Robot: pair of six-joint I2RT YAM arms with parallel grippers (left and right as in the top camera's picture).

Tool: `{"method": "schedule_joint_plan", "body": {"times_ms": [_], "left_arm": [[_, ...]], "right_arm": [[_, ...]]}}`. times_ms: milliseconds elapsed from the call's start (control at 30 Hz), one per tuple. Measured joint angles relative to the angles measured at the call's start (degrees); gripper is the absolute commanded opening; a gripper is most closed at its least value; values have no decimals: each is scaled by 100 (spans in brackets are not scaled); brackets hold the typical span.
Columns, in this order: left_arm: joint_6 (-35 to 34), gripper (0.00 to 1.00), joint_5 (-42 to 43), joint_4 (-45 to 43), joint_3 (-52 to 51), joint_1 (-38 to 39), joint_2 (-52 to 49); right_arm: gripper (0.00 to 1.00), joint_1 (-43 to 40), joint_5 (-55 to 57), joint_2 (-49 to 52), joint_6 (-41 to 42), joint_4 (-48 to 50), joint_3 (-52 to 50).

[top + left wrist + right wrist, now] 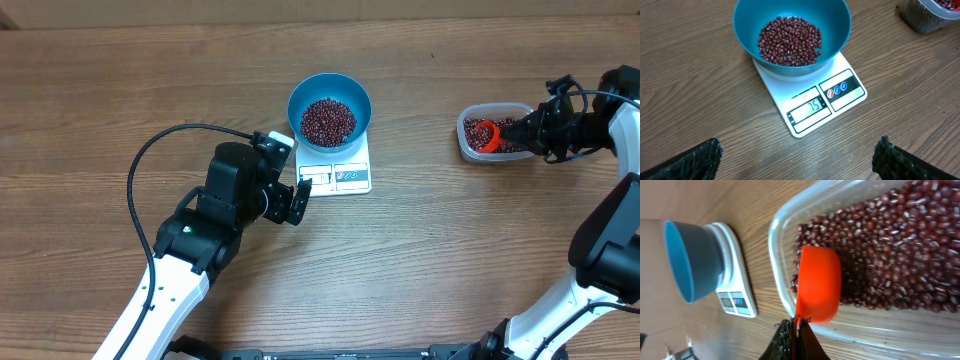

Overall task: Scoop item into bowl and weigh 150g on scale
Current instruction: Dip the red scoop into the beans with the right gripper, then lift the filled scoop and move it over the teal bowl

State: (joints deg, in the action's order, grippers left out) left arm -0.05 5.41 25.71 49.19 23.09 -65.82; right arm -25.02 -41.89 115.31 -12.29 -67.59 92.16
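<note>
Clearly right tool (796, 336) pinches orange scoop (817, 285) (in bean tub (782, 227)); left tool (797, 161) spread.

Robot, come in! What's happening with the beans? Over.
Left gripper open, hovering near scale. Right gripper shut on orange scoop, in the tub of beans. Blue bowl on scale, part filled, display reads 75. Nothing in the way.
</note>
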Motion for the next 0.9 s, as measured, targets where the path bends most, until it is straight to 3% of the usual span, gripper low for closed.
{"method": "schedule_joint_plan", "body": {"times_ms": [500, 900], "left_arm": [[0, 100, 0, 0, 0, 0, 2], [0, 100, 0, 0, 0, 0, 2]], "right_arm": [[4, -994, -1237, 7, -343, -223, 0], [4, -949, -2455, 7, -636, -289, 0]]}}
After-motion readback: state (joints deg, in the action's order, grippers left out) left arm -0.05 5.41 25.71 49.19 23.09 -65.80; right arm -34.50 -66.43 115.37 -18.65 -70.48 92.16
